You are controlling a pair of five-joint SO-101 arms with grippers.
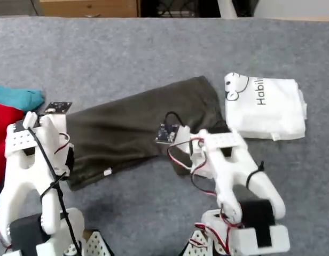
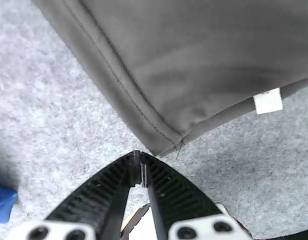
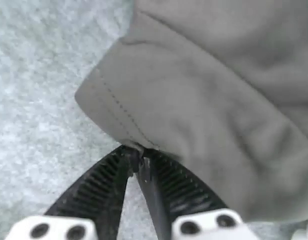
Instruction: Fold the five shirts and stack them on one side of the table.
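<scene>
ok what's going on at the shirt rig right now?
Both arms are at the dark shirt, which lies spread across the grey table. The right gripper is shut on a hem corner at one end. The left gripper is shut right at the other end's corner; I can't tell if it has fabric. A white shirt sits folded beside it. A teal shirt and a red shirt lie at the opposite edge.

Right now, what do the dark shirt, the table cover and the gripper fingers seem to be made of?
Shirt: soft matte cloth, probably cotton knit; stitched hem, limp folds. Table cover: grey felt or carpet, by its fuzzy nap. Fingers: black hard plastic, seemingly; ribbed inner faces.
</scene>
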